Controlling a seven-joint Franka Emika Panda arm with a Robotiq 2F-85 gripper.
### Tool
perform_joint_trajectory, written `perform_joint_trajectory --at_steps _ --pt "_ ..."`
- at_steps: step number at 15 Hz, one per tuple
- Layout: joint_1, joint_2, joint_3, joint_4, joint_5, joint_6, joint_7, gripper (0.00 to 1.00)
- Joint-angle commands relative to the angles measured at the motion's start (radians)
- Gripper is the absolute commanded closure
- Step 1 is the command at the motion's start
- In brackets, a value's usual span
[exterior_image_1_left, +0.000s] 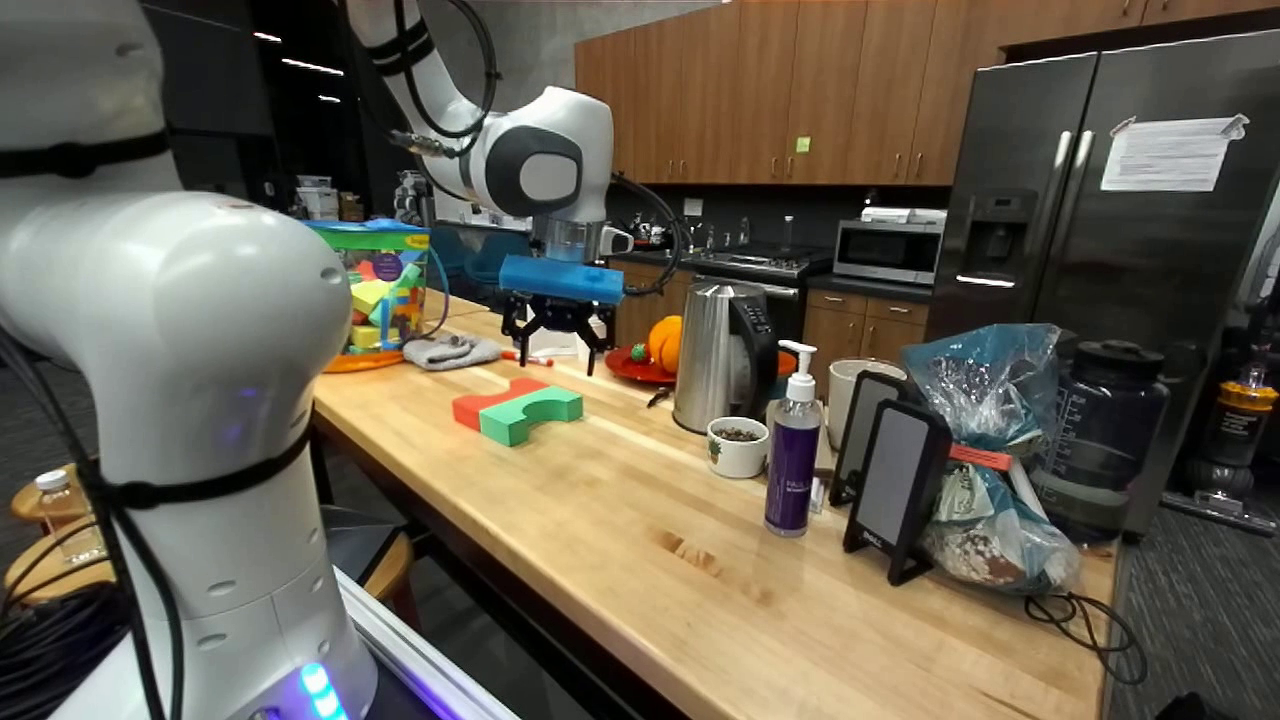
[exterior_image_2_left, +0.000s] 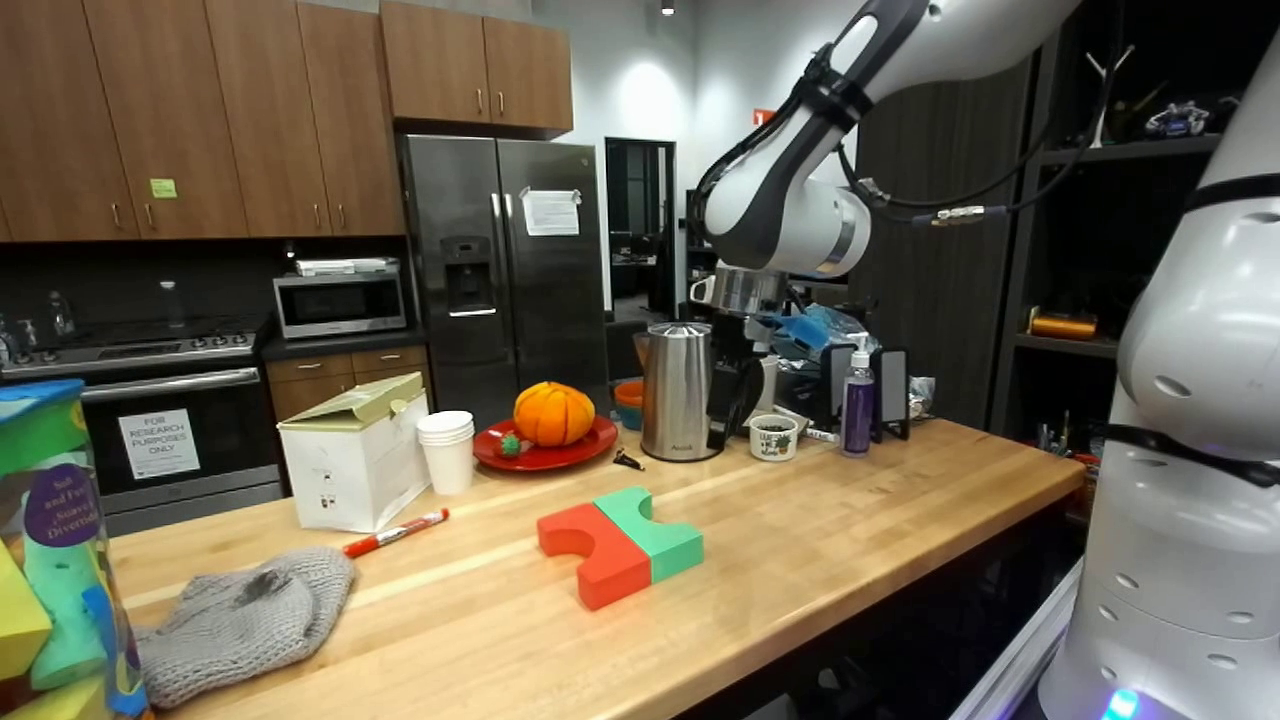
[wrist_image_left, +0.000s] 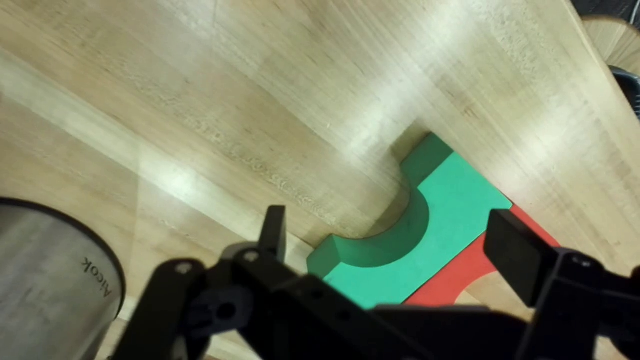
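Observation:
My gripper (exterior_image_1_left: 557, 362) is open and empty above the wooden table. In the wrist view its two black fingers (wrist_image_left: 390, 220) stand wide apart over a green block (wrist_image_left: 452, 200) with a half-round notch. The green block also shows in both exterior views (exterior_image_1_left: 530, 412) (exterior_image_2_left: 660, 535). A red notched block (wrist_image_left: 450, 280) lies flat against its back side, also in both exterior views (exterior_image_1_left: 490, 400) (exterior_image_2_left: 610, 560). The gripper touches neither block. A steel kettle (exterior_image_1_left: 703, 350) stands near the gripper; its side shows in the wrist view (wrist_image_left: 45, 280).
A small white cup (exterior_image_1_left: 738, 458), a purple pump bottle (exterior_image_1_left: 793, 470) and black speakers (exterior_image_1_left: 893, 480) stand past the kettle. A red plate (exterior_image_2_left: 570, 458) holds an orange pumpkin (exterior_image_2_left: 553, 413). A white box (exterior_image_2_left: 345, 470), paper cups (exterior_image_2_left: 447, 455), a red marker (exterior_image_2_left: 395, 533) and grey cloth (exterior_image_2_left: 250, 620) are on the table.

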Motion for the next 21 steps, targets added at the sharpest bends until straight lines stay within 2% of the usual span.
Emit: perform_joint_trajectory --at_steps 1,4,8,12,15,17,21 --pt "0.006 -0.001 -0.007 0.001 -0.004 -0.002 0.004 0.0" --pt "0.006 -0.001 -0.006 0.001 -0.004 -0.002 0.004 0.0" --pt "0.048 -0.017 0.073 -0.026 -0.101 0.058 0.021 0.0" --pt "0.112 0.009 0.155 -0.043 -0.196 0.167 0.046 0.0" --pt "0.142 0.041 0.193 -0.058 -0.277 0.267 0.062 0.0" --pt "0.151 0.066 0.197 -0.07 -0.318 0.316 0.06 0.0" --pt "0.184 0.125 0.187 -0.094 -0.296 0.361 0.006 0.0"
